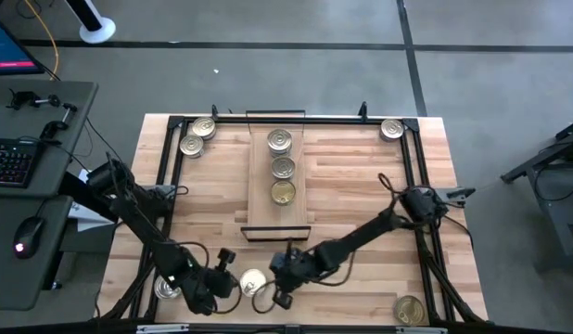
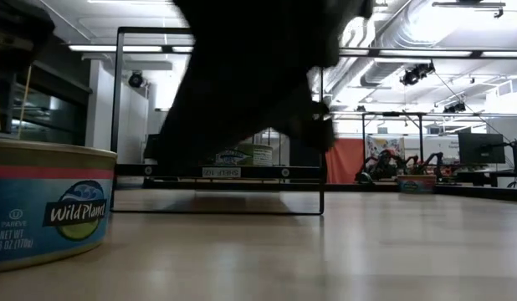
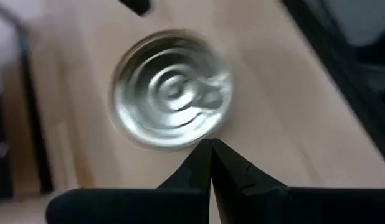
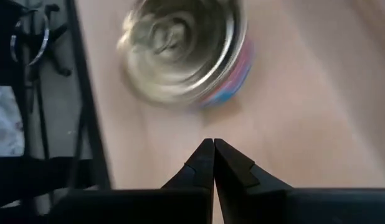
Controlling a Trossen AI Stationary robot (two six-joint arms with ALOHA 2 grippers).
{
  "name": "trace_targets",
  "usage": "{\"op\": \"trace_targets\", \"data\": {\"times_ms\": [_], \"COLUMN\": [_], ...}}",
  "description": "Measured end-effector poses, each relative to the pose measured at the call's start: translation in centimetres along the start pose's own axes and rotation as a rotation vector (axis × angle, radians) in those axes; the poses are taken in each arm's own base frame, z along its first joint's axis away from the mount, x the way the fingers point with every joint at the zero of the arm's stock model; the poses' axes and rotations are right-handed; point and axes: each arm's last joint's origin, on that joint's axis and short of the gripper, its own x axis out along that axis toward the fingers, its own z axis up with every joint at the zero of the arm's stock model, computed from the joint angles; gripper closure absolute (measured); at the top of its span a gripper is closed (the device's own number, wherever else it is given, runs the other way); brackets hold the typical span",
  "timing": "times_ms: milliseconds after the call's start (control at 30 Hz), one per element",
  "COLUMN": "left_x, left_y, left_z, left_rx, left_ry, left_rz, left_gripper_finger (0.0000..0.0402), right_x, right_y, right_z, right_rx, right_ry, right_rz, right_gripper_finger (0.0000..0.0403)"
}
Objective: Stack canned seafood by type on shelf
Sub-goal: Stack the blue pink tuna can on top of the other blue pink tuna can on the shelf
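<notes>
A round tin (image 1: pixel 252 281) lies lid up near the table's front edge, between my two grippers. My left gripper (image 3: pixel 211 149) is shut, and its tips show right at the rim of this silver-lidded tin (image 3: pixel 171 90). My right gripper (image 4: pixel 213 149) is also shut. It points down at the table a little short of the same tin (image 4: pixel 183 50), whose side label is blue and pink. The shelf (image 1: pixel 259 209), a light-wood board, lies mid-table with three tins (image 1: pixel 283 167) in a row on it. My left gripper's shut fingertips (image 3: pixel 202 155) show against the near rim (image 3: pixel 192 138) of the tin's lid, coming slanting down from the table's left. I cannot tell whether they touch it. The tin sits flat on the table.
Two tins (image 1: pixel 197 135) lie at the far left corner, one (image 1: pixel 391 129) at the far right, one (image 1: pixel 409 309) at the near right and one (image 1: pixel 166 289) at the near left under my left arm. A black frame (image 1: pixel 175 158) runs round the table.
</notes>
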Motion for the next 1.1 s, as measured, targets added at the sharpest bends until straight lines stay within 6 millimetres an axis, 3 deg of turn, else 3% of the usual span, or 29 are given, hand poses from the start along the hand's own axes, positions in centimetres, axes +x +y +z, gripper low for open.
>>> {"op": "trace_targets", "data": {"times_ms": [200, 500, 833, 1100], "left_x": [0.1, 0.6, 2.3, 2.6], "left_y": [0.2, -0.1, -0.9, -1.1], "left_z": [-0.5, -0.2, -0.2, -0.5], "left_rx": [-0.16, -0.187, -0.227, -0.217], "left_ry": [-0.04, -0.066, -0.086, -0.068], "left_rz": [0.099, 0.067, 0.051, 0.047], "left_gripper_finger": [0.0401, 0.0401, 0.0402, 0.0402], "right_x": [1.1, 1.1, 1.1, 0.1], "right_y": [-1.1, -1.1, -0.8, 1.2], "right_z": [0.7, 0.8, 1.2, 1.9], "right_rx": [-0.044, -0.227, -0.291, -0.369], "right_ry": [0.0, -0.033, -0.08, -0.102], "right_rz": [-0.031, -0.056, -0.034, 0.028], "right_gripper_finger": [0.0403, 0.0403, 0.0403, 0.0403]}}
